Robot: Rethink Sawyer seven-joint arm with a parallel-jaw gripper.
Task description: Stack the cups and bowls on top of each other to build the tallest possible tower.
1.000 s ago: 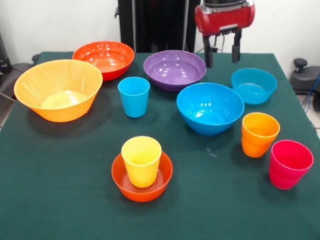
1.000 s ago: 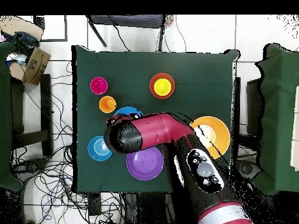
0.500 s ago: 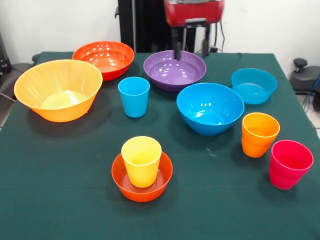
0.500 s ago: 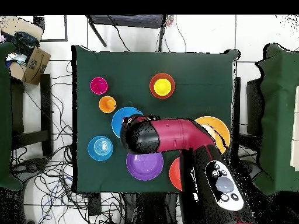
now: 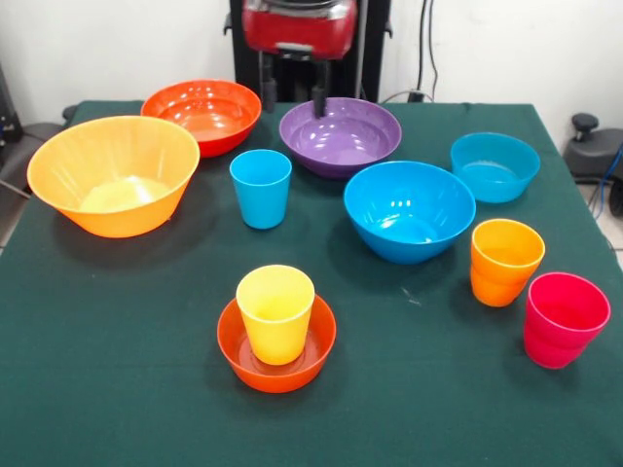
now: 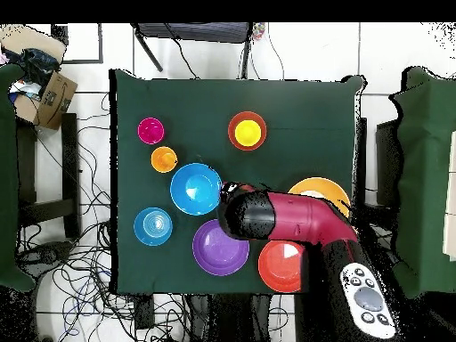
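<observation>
My gripper (image 5: 293,97) hangs open and holds nothing at the far side of the table, between the medium red-orange bowl (image 5: 202,115) and the purple bowl (image 5: 340,134). A blue cup (image 5: 261,187) stands upright just in front of it. The large light orange bowl (image 5: 112,173) sits at the left. The large blue bowl (image 5: 409,209) and the small teal bowl (image 5: 494,165) sit to the right. An orange cup (image 5: 505,261) and a pinkish red cup (image 5: 565,318) stand near the right edge. A yellow cup (image 5: 275,312) stands inside the small red-orange bowl (image 5: 321,342) at the front.
Dark green cloth covers the table (image 5: 117,389). In the overhead view the arm (image 6: 285,218) covers the blue cup and part of the light orange bowl (image 6: 322,187). A cardboard box (image 6: 53,98) and cables lie on the floor beside the table.
The gripper has swept left in the front view, from beside the teal bowl, over the purple bowl, to the gap between purple and red-orange bowls. No cup or bowl has moved.
</observation>
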